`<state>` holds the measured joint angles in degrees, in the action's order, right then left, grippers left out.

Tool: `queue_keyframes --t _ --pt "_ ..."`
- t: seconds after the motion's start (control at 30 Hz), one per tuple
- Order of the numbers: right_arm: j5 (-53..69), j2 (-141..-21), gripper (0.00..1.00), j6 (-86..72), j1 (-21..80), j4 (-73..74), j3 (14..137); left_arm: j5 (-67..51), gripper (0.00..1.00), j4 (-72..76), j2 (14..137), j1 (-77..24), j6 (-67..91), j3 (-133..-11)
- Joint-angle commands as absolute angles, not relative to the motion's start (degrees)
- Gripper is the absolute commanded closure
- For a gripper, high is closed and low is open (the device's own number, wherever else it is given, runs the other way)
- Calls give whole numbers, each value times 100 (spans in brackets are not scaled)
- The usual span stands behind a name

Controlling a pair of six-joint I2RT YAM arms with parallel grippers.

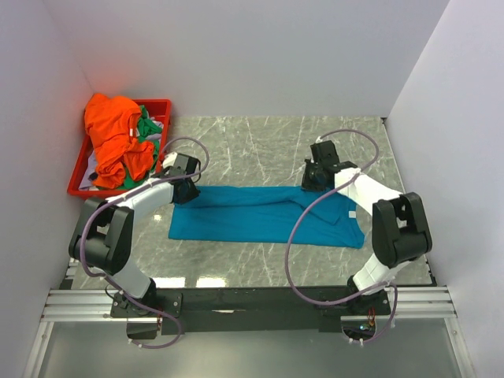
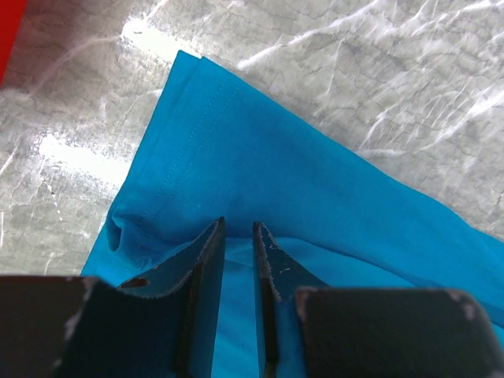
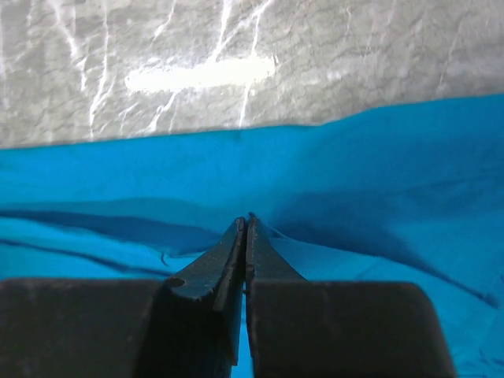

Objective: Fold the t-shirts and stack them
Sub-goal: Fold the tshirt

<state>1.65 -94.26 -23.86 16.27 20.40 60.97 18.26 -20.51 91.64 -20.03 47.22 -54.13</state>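
From above, the teal-blue shirt (image 1: pixel 260 220) is lying flat across the middle of the table (image 1: pixel 252 142), folded into a long band running from 9 to 3 o'clock. The left gripper (image 1: pixel 186 189) is sitting at the band's 10 o'clock corner. The right gripper (image 1: pixel 315 179) is pinching the cloth near the far edge at about 1 o'clock. At the table's 10 o'clock corner a red tray (image 1: pixel 160 102) is holding the orange shirt (image 1: pixel 114 138) in a crumpled heap, with the green shirt (image 1: pixel 148 130) peeking out at its 3 o'clock side.

In the left wrist view, the fingers (image 2: pixel 206 268) are standing almost together with only a thin slot between them. Blue cloth is showing through that slot, as they are open over the shirt just inside its stitched hem. The cloth is puckering at 8 o'clock from the tips.

In the right wrist view, the fingers (image 3: pixel 228 252) are pressing tight against each other, nipping a small peak of blue cloth. Creases are spreading from the tips towards 9 and 4 o'clock.
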Motion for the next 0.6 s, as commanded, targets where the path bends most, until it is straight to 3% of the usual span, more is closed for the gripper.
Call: queue_keyframes --t 0.0,0.57 --pt "184 -8992 96 -2452 1670 2030 5863 1819 74 -1907 8956 -2004 4693 -5370" --pt "123 -7831 96 -2970 2074 1626 4466 1600 73 -1670 8359 -2004 4860 -4931"
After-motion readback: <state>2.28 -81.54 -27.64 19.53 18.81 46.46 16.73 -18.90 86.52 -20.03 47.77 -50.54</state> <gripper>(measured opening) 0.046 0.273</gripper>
